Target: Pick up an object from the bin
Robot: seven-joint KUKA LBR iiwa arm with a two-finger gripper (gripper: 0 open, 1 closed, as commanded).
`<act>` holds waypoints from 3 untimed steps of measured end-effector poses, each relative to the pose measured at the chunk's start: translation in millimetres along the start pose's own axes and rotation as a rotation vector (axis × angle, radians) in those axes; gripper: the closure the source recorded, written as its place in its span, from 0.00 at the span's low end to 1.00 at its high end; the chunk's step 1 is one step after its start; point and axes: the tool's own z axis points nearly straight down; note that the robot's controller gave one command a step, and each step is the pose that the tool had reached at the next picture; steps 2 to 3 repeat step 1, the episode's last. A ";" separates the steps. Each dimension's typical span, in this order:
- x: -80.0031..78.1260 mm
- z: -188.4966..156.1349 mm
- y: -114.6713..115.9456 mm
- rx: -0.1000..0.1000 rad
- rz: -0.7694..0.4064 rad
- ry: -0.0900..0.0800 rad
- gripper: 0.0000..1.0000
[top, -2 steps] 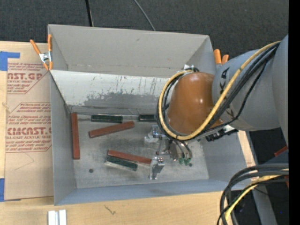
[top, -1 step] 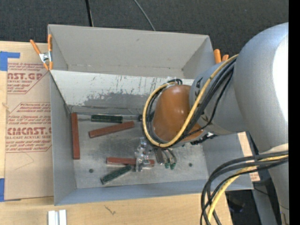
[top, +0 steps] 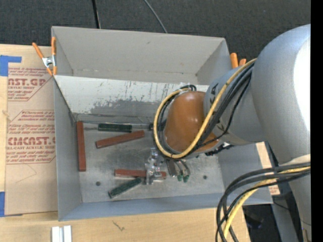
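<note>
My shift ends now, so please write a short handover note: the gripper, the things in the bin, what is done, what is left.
Gripper: low in the bin, at the right end of the short red-brown stick near the front; a grasp cannot be confirmed.
Others: dark green stick just in front of it, long red-brown stick and second green stick behind, one upright red-brown stick along the left wall.
Done: approach. Left: secure one stick, lift it out.

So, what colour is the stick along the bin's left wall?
The stick is reddish brown, camera view.
</note>
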 end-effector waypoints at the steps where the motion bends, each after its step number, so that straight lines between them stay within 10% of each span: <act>1: 9.6 -165.8 -7.1 0.001 -0.037 0.010 1.00; 3: 9.6 -165.8 -7.1 0.001 -0.037 0.010 1.00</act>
